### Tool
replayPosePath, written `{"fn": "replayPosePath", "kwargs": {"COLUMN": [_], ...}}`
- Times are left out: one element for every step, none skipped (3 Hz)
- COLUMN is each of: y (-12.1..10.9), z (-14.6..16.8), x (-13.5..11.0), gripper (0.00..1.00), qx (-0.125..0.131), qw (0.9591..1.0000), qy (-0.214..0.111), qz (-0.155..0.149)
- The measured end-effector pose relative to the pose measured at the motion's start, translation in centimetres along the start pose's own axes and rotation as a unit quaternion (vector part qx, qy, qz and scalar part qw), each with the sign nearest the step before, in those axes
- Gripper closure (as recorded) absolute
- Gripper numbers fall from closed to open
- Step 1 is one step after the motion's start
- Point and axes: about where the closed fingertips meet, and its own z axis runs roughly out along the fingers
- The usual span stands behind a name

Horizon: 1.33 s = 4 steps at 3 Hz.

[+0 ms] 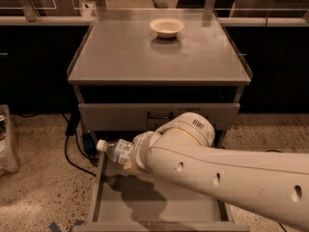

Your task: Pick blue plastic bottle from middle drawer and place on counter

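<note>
The blue plastic bottle (116,150), clear with a white cap, lies sideways with its cap pointing left. It hangs in the air above the left part of the open middle drawer (159,203) and casts a shadow on the drawer floor. My gripper (130,155) is shut on the bottle's body and is mostly hidden behind my white wrist and forearm, which come in from the lower right. The grey counter (159,57) is above and behind the drawer.
A white bowl (167,27) sits at the back middle of the counter. A closed grey drawer front with a black handle (159,115) lies between the counter and the open drawer. Black cables (72,149) hang at the cabinet's left, and a pale bin (7,144) stands at far left.
</note>
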Motion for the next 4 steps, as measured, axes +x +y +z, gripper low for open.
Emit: {"fn": "replayPosePath", "kwargs": {"y": [0.0,-0.8,-3.2,-7.4], "z": [0.0,-0.7,-3.3,-8.6], "x": [0.0,-0.8,-3.8,-9.0], "gripper": [1.0,1.0,1.0,1.0], "qx": [0.0,0.005,0.026,0.065], "qw": [1.0,1.0,0.9991,0.995], "qy": [0.0,-0.003,-0.006,-0.002], "qz": [0.0,-0.004,-0.034,-0.076]}}
